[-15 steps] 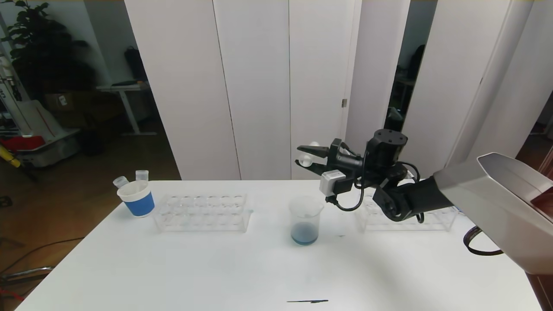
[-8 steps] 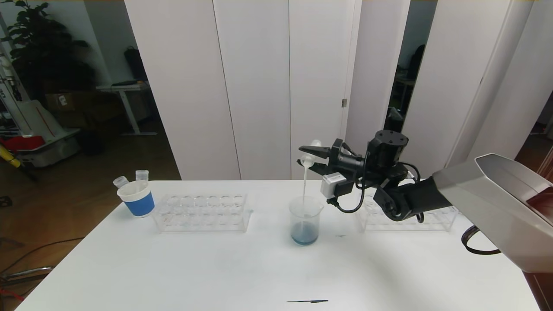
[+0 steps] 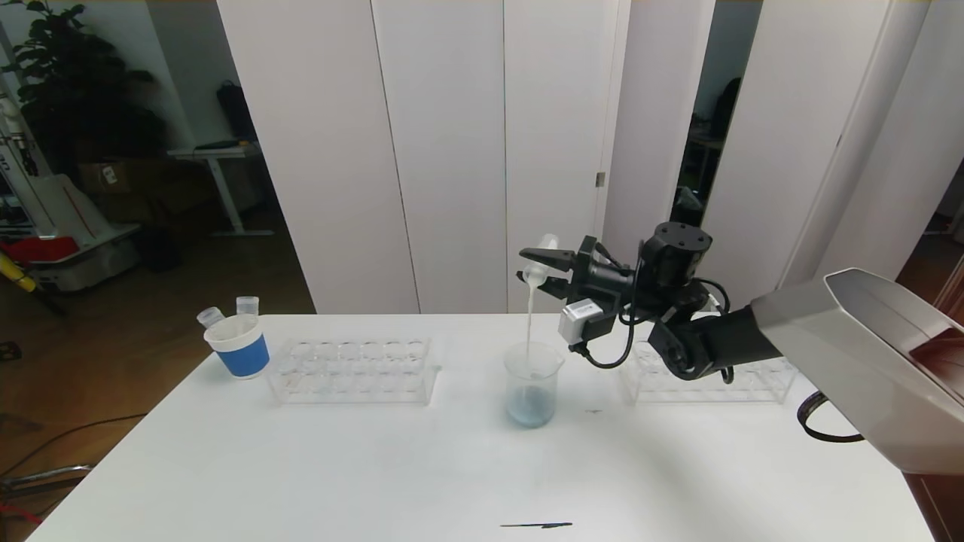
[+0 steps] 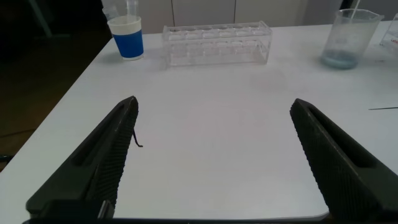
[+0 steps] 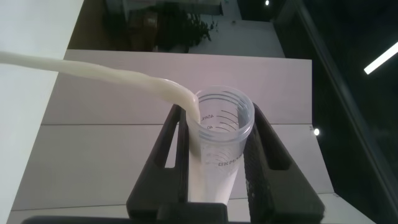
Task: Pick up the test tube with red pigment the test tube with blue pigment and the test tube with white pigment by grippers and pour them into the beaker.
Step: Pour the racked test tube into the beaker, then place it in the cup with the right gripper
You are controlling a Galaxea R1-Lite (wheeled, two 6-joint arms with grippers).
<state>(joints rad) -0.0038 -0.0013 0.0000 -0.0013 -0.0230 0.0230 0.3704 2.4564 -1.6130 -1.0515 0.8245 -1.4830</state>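
My right gripper (image 3: 538, 269) is shut on the test tube with white pigment (image 3: 542, 254), held tipped over above the beaker (image 3: 533, 384). In the right wrist view the tube (image 5: 221, 134) sits between the two black fingers (image 5: 264, 155). A cream-white stream (image 3: 529, 316) runs from its mouth down into the beaker, which holds pale blue liquid at its bottom. My left gripper (image 4: 214, 104) hangs open and empty over the table's near left part, far from the beaker (image 4: 348, 37). The test tubes with red and blue pigment are out of view.
A clear tube rack (image 3: 352, 369) stands left of the beaker, and a blue-and-white paper cup (image 3: 237, 346) with two clear tubes stands beyond it near the left edge. A second rack (image 3: 708, 380) sits behind my right arm. A dark streak (image 3: 536, 525) marks the front edge.
The right gripper has tipped the tube further. The white liquid, still inside a second ago, now streams into the beaker, and the blue liquid there looks paler. The left gripper has not moved.
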